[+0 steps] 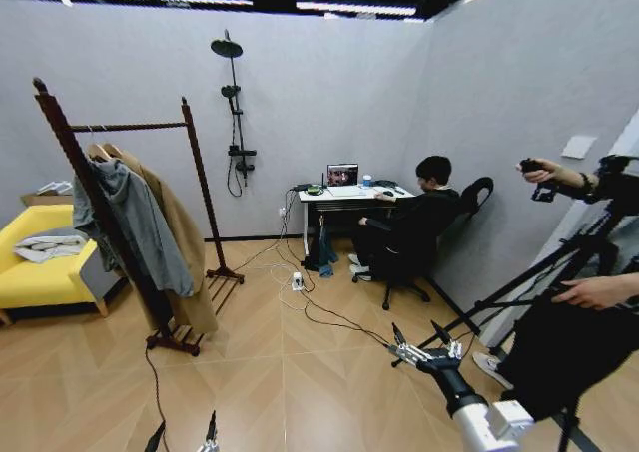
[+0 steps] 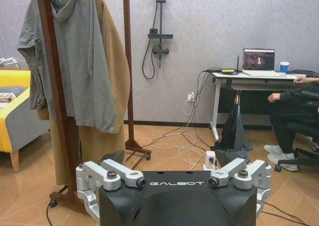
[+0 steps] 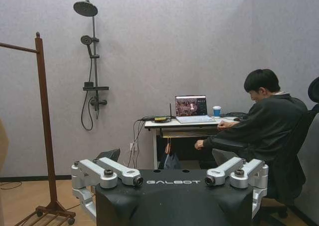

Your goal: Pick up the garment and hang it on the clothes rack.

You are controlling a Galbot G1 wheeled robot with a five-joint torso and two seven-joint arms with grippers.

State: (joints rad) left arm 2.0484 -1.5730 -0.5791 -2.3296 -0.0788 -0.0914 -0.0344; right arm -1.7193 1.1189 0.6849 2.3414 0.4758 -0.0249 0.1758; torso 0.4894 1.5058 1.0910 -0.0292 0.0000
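The garment (image 1: 325, 250) is a dark teal-blue piece hanging from the front edge of the white desk (image 1: 351, 195), far across the floor; the left wrist view shows the garment (image 2: 234, 128) on its brown hanger. The clothes rack (image 1: 133, 127), dark reddish-brown wood, stands at the left with a grey hooded jacket (image 1: 140, 223) and a tan coat (image 1: 185, 242) on its rail. My right gripper (image 1: 419, 336) is held out low at the right, open and empty. My left gripper (image 1: 184, 434) sits at the bottom edge, open and empty. Both are far from garment and rack.
A person sits on an office chair (image 1: 404, 242) at the desk. Cables and a power strip (image 1: 298, 281) trail over the wooden floor. A yellow sofa (image 1: 40, 272) stands left of the rack. A tripod (image 1: 559, 262) and another person stand close on my right.
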